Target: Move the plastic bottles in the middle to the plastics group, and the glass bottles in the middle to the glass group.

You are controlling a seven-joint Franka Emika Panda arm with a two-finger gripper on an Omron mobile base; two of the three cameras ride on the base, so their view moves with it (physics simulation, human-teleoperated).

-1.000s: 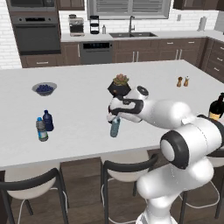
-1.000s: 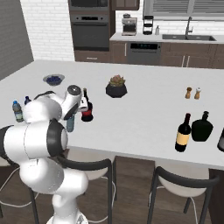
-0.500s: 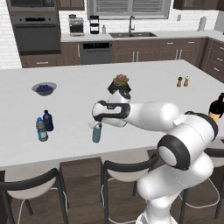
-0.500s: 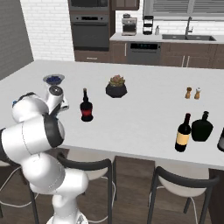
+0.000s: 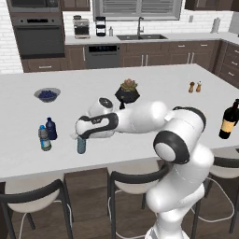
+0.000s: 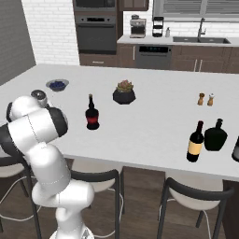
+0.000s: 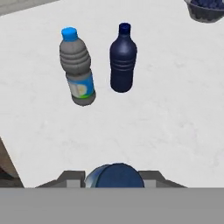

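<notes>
The gripper (image 7: 114, 177) clamps the pale-blue bottle (image 5: 81, 144) at its cap, near the dark-blue bottle (image 7: 122, 58); light, thin-walled, easily tipped

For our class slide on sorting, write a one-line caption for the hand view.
Gripper shut on the pale-blue bottle, facing the grey labelled bottle and dark-blue bottle on the white counter.

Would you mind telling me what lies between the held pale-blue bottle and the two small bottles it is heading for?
Nothing: in the hand view, bare white counter separates the pale-blue bottle from the labelled bottle and dark-blue bottle.
</notes>
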